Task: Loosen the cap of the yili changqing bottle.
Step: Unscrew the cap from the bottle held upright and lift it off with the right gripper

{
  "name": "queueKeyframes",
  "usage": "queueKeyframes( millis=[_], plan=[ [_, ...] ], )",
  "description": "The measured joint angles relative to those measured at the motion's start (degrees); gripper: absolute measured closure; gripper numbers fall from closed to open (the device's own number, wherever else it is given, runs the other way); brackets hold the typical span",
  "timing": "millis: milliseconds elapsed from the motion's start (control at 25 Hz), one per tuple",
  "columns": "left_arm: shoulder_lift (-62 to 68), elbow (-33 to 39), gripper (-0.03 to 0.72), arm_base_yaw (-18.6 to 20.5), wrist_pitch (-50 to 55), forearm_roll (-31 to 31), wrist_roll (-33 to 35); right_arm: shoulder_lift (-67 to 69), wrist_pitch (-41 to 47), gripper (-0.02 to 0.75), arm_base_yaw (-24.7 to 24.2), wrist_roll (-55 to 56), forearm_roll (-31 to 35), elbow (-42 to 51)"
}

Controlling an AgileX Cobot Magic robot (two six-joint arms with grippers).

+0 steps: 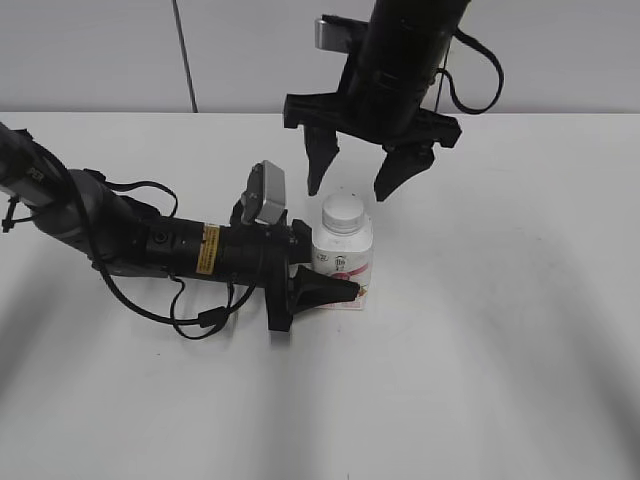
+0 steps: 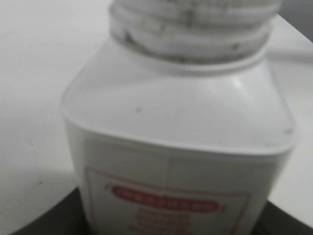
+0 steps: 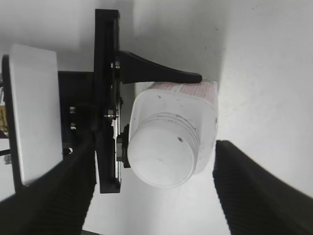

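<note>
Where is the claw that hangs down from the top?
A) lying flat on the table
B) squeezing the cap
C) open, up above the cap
C: the right claw hangs open above the small round white plastic cap, its fingers spread and touching nothing.

Left wrist view: yili changqing bottle [image 2: 181,147] filling frame, blurred; label text unreadable, cap [image 2: 195,10] running off top edge. Exterior view: left gripper [image 1: 325,275] far finger hiding behind bottle. Right wrist view: right gripper fingers [image 3: 254,186] blurring, cropped below bottle.
</note>
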Motion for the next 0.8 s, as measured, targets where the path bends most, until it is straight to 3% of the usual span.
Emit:
queueKeyframes(
  millis=[680,800],
  plan=[
    [0.0,0.0,0.302,0.0,0.0,-0.05,-0.12,4.12,0.57,0.154,0.0,3.66,1.69,0.0],
    [0.0,0.0,0.302,0.0,0.0,-0.05,-0.12,4.61,1.69,0.183,0.0,3.72,1.89,0.0]
  ],
)
